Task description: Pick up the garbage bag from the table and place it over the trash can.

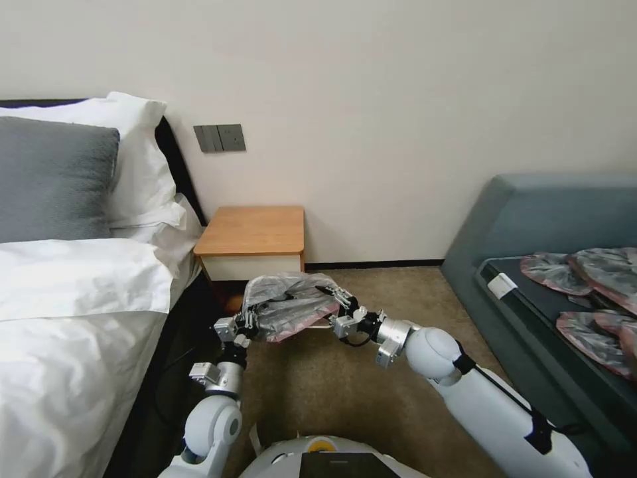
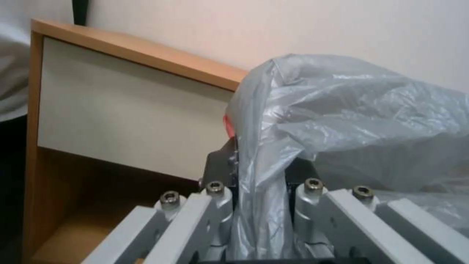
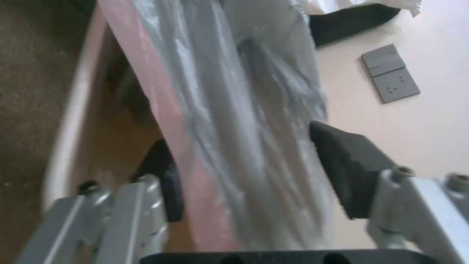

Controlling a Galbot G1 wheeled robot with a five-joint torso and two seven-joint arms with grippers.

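Note:
The garbage bag, wrinkled translucent grey with a pinkish-red rim, hangs stretched between my two grippers just in front of the table. My left gripper is shut on the bag's left end; the left wrist view shows the plastic pinched between its fingers. At the bag's right end my right gripper has its fingers spread wide, and the bag runs loosely between them. The trash can lies mostly hidden below the bag, with its cream rim beside the pink edge.
A bed with white linen and pillows stands close on the left. On the right, a grey-blue sofa holds several flat grey-pink bags. Brown carpet lies between them. Wall switches sit above the table.

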